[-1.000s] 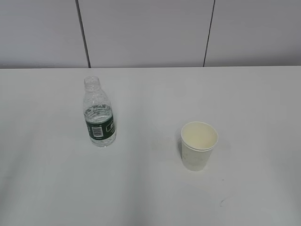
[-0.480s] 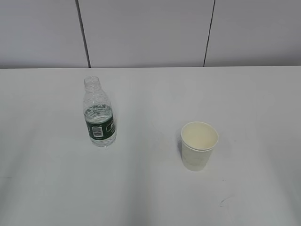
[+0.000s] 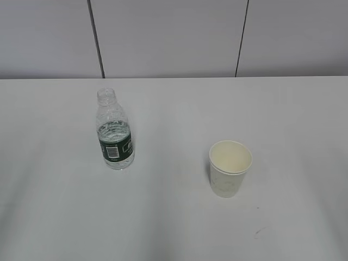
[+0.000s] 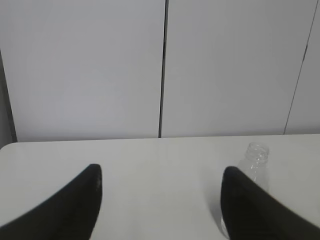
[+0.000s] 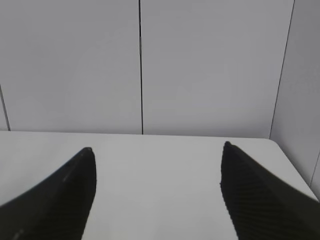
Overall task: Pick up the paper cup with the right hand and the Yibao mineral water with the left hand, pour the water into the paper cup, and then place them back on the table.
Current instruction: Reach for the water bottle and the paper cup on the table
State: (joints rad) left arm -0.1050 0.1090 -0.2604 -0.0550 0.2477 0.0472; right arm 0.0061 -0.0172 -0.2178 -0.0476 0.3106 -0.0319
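Observation:
The Yibao mineral water [image 3: 115, 132] stands upright and uncapped on the left of the white table [image 3: 174, 217], its green label facing me. The paper cup [image 3: 230, 167] stands upright to its right, nearer the front. Neither arm shows in the exterior view. In the left wrist view my left gripper [image 4: 162, 172] is open with only bare table between its fingers; the bottle's clear neck [image 4: 256, 159] peeks out behind the right finger. My right gripper [image 5: 156, 150] is open over bare table, and the cup is out of its view.
A grey panelled wall [image 3: 174, 38] with dark vertical seams runs behind the table's far edge. The right wrist view shows the table's right corner [image 5: 280, 150] close to a side wall. Faint scuff marks [image 3: 260, 230] lie near the front right.

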